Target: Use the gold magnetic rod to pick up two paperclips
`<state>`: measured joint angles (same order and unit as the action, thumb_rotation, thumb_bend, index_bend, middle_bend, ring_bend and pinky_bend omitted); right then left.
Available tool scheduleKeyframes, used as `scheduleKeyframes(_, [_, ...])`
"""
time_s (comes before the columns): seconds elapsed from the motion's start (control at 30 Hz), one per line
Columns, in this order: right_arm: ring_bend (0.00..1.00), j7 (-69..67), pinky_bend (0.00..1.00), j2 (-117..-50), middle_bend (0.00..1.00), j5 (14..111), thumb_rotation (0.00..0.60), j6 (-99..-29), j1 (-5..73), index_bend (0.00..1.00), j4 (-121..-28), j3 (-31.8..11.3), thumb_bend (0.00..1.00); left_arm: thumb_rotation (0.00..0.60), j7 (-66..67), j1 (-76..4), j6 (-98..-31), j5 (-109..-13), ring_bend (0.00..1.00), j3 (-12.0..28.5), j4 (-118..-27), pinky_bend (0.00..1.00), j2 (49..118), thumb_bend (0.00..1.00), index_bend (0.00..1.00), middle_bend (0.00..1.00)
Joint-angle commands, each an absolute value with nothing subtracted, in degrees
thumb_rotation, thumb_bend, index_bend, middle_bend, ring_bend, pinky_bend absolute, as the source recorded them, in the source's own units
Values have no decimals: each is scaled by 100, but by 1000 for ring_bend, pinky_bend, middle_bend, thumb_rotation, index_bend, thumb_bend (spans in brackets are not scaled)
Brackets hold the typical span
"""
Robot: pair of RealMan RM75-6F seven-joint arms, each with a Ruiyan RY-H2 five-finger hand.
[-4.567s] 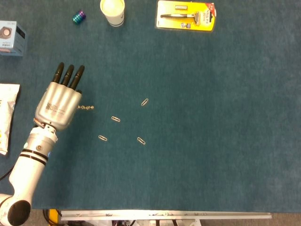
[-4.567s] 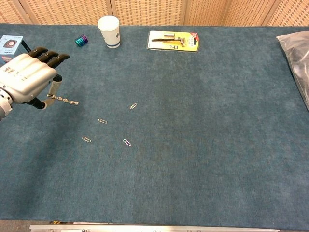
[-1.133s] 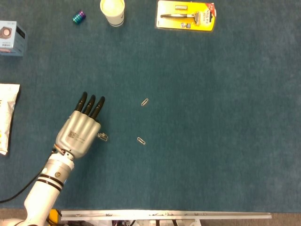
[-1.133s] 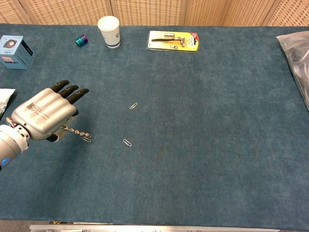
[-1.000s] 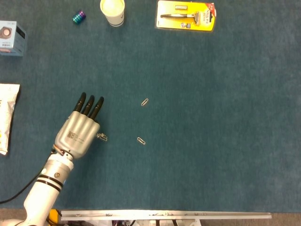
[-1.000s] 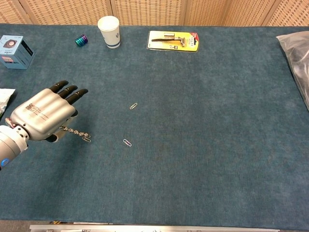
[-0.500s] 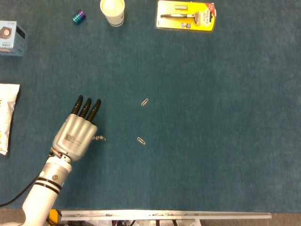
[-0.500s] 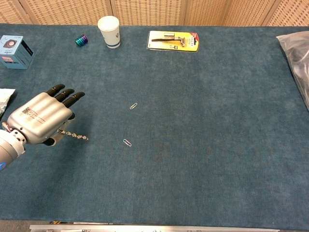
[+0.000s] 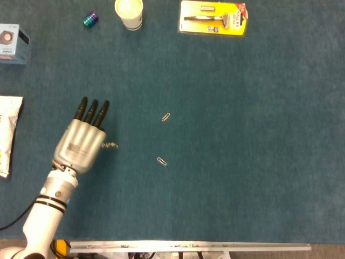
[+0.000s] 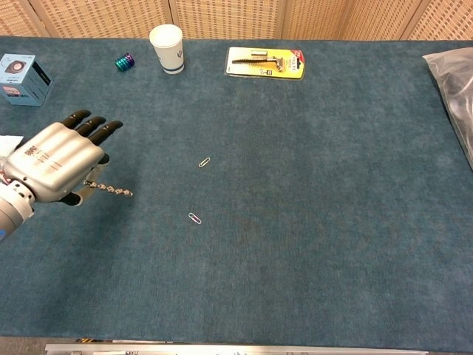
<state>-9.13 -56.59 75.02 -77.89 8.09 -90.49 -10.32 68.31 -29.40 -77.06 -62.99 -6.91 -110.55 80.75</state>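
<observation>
My left hand hovers over the left side of the blue cloth, seen again in the chest view. It holds the thin magnetic rod, which sticks out to the right, its tip showing past the hand in the head view. Small metal bits cling along the rod; I cannot tell them apart as single clips. Two paperclips lie on the cloth to the right of the rod: one farther back and one nearer. My right hand shows in neither view.
A paper cup, a small colourful spool and a yellow blister pack sit along the far edge. A blue box and a white packet lie at the left. A plastic bag lies at the far right.
Two of the earlier loose paperclips are gone from the cloth. In the last second my left hand has drawn the rod back, leftward and away from the front edge, off the spot where a clip lay.
</observation>
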Motion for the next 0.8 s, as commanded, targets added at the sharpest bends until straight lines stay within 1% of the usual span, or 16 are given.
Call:
scheduleKeyframes(0.03, [288,-903,498,-5660,323,7500,600,-7786,812,370,-9054,-1031,0,600,6619,-2934,-7714,-6155,0,-500,-10883,0,8036,358,575,0])
scheduleKeyframes(0.23, [288,-852,498,-5678,323,7483,600,-7757,830,370,-9064,-1028,0,600,6119,-2902,-7673,-5810,0,-144,-10423,0,8057,358,575,0])
scheduleKeyframes(0.37, [288,-813,498,-5680,323,7467,600,-7748,839,370,-9080,-1031,0,600,5851,-2900,-7571,-5626,0,1,-10152,0,8072,358,575,0])
scheduleKeyframes(0.57, [288,-763,498,-5680,323,7453,600,-7734,848,370,-9110,-1027,0,600,5492,-2876,-7398,-5473,0,80,-9805,0,8144,358,575,0])
scheduleKeyframes(0.8, [288,-710,498,-5678,323,7448,600,-7734,855,370,-9147,-1026,0,600,5181,-2786,-7292,-5450,0,25,-9518,0,8295,357,575,0])
